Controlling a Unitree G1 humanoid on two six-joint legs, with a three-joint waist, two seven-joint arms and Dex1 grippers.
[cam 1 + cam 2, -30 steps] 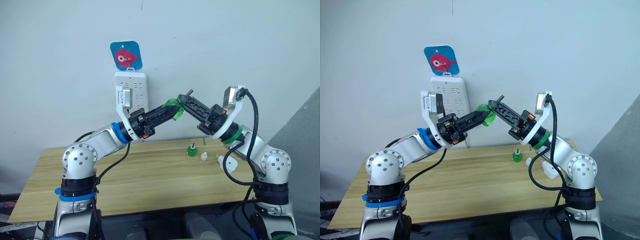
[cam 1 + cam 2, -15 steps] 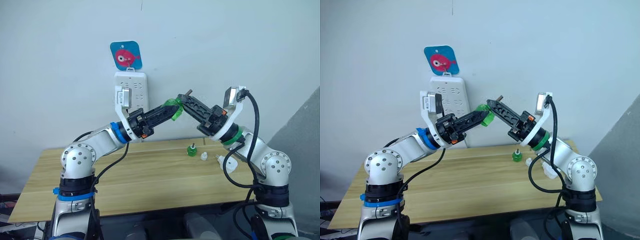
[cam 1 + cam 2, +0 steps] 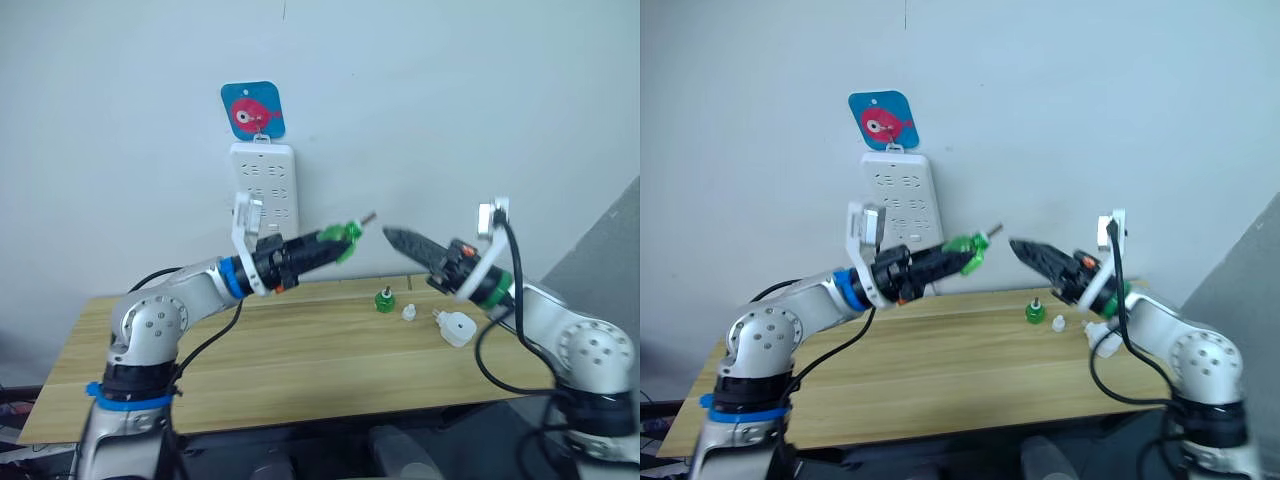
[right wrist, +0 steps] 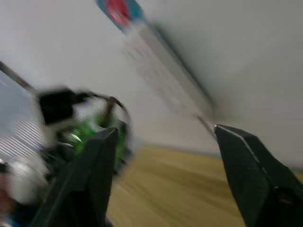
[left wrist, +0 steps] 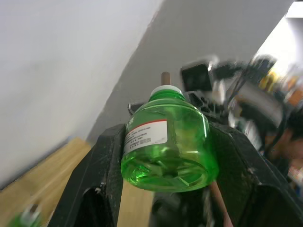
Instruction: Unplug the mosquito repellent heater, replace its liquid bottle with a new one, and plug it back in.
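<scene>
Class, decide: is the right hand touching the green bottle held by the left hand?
Apart. The left eye view shows bare wall between the right hand and the green bottle in the left hand.

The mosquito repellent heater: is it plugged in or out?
Out: the mosquito repellent heater lies on the wooden table, away from the wall power strip.

Light is even and soft across the pale wall (image 3: 450, 90), bright without hard glare, and it seems to fall from above and in front. Faint, diffuse shadows lie under the 2 arms on the wooden table (image 3: 300, 370). In the head views the right gripper (image 3: 400, 240) is smeared by motion blur, while the power strip (image 3: 263, 185) and the fish sticker (image 3: 252, 110) look sharp. In the left wrist view the green bottle (image 5: 165, 142) is crisp and glows translucent, with the background behind it blurred. The right wrist view is streaked throughout, its black fingers (image 4: 246, 175) soft-edged.
</scene>
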